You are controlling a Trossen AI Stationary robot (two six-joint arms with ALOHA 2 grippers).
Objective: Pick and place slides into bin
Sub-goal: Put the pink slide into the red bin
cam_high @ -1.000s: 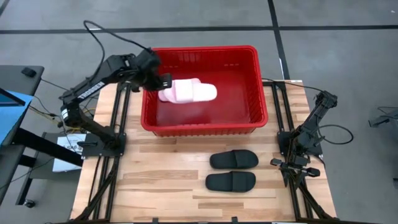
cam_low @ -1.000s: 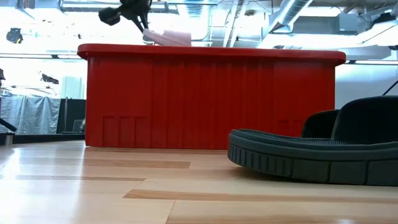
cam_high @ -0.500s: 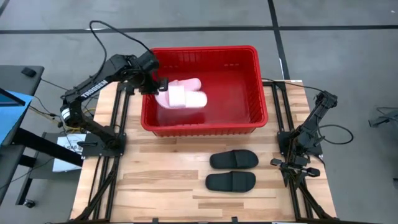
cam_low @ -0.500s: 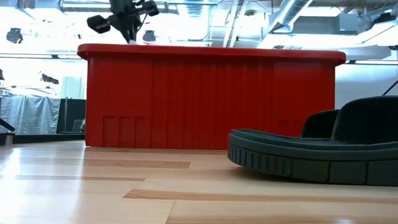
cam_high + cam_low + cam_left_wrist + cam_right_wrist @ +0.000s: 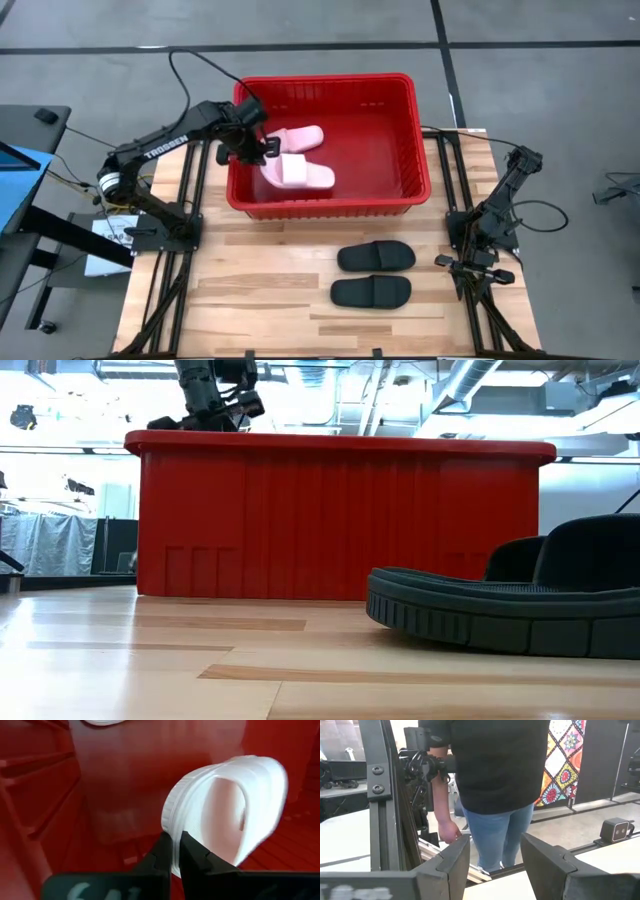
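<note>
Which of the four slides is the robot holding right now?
The pale pink slide nearer the bin's front wall, pinched at its edge by the left gripper. The other pink slide lies loose behind it; both black slides remain on the table.

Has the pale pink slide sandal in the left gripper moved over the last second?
Yes. The pale pink slide sandal held by the left gripper has dropped below the red plastic bin's rim and shifted toward its near wall.

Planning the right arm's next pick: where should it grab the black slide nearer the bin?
Grip the wide strap of the nearer black slide from above; it lies flat, sole down, strap arching over the sole, clear of the bin and the other black slide.
</note>
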